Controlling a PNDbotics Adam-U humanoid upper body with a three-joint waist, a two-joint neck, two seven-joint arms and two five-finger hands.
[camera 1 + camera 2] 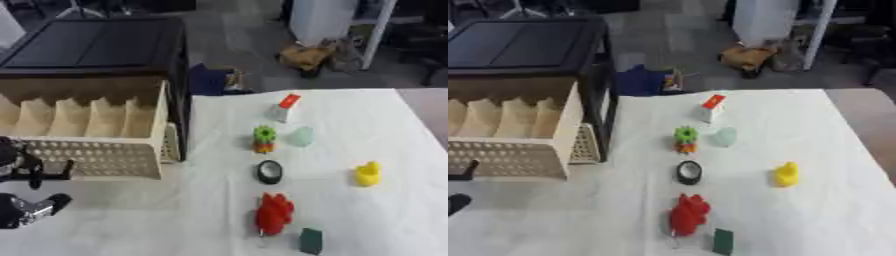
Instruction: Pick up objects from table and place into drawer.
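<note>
Several small objects lie on the white table (385, 220): a white box with a red top (284, 106), a green and orange toy (263, 138), a pale green piece (302, 136), a black round thing (269, 171), a yellow duck (368, 174), a red toy (274, 213) and a dark green block (311, 240). At the left a beige drawer (96, 157) with dividers stands pulled out of a black cabinet (96, 42). My left hand (31, 207) shows at the lower left, in front of the drawer, fingers apart and holding nothing. My right hand is out of sight.
The drawer's perforated front reaches over the table's left part. Bare cloth lies between the drawer and the column of objects. Beyond the table's far edge are a blue thing (210, 80) and floor clutter (311, 55).
</note>
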